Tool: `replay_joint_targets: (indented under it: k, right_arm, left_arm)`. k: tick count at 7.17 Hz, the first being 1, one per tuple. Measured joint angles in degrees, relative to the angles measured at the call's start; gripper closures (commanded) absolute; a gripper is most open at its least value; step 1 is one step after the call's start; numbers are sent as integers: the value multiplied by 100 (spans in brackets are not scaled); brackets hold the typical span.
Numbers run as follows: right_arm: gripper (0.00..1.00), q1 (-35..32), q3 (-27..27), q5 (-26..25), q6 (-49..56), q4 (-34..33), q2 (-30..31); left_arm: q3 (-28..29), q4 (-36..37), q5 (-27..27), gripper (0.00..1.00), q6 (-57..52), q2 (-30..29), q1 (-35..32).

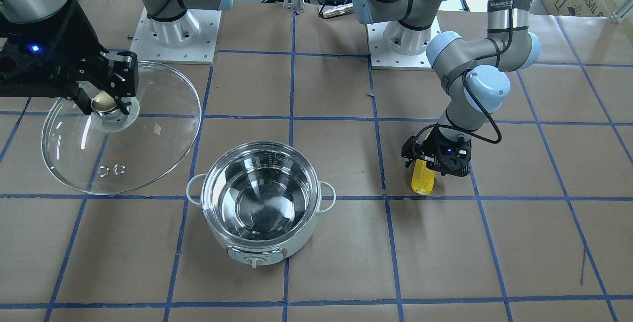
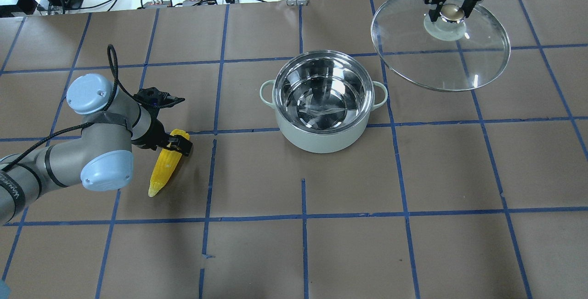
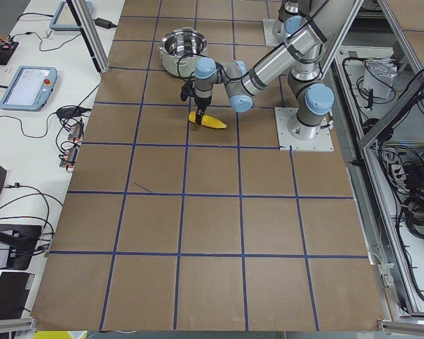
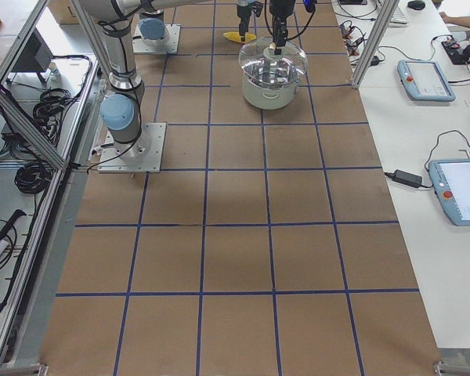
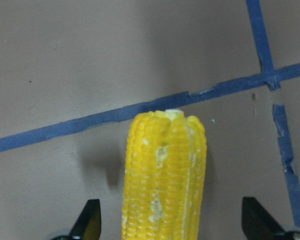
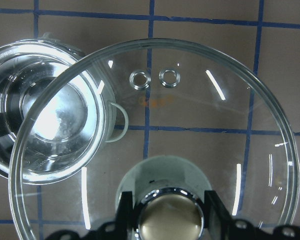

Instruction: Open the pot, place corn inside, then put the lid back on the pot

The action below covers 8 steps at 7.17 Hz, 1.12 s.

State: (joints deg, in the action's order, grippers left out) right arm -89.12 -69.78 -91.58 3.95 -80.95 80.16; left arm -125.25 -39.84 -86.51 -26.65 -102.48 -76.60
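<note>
Mint-white round pot (image 2: 321,142) open; my right jaws clamp domed glass lid's (image 2: 441,64) knob (image 2: 451,12) beside it. Left jaws apart astride yellow corn ear (image 2: 166,166): close, then lift.

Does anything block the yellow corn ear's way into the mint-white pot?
Nothing visible does. The mint-white round pot stands open; the right gripper holds the clear glass dome lid off on the side away from the yellow ear of corn.
</note>
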Motion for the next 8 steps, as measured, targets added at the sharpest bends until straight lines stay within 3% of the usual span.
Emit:
replay_joint_targets:
  k: [1, 2, 4, 6, 8]
  right_arm:
    - [66, 0, 1, 0, -10, 0, 0]
    - [66, 0, 3, 0, -15, 0, 0]
    - [66, 0, 1, 0, -15, 0, 0]
    - [66, 0, 0, 0, -9, 0, -3]
    - [66, 0, 0, 0, -8, 6, -1]
  left_arm:
    - [-14, 15, 4, 64, -4, 1, 2]
    - [-45, 71, 6, 80, -13, 10, 7]
    - [-134, 181, 12, 98, -19, 67, 48]
    - [-43, 187, -8, 99, 19, 142, 93]
    - [403, -346, -160, 99, 98, 371, 100]
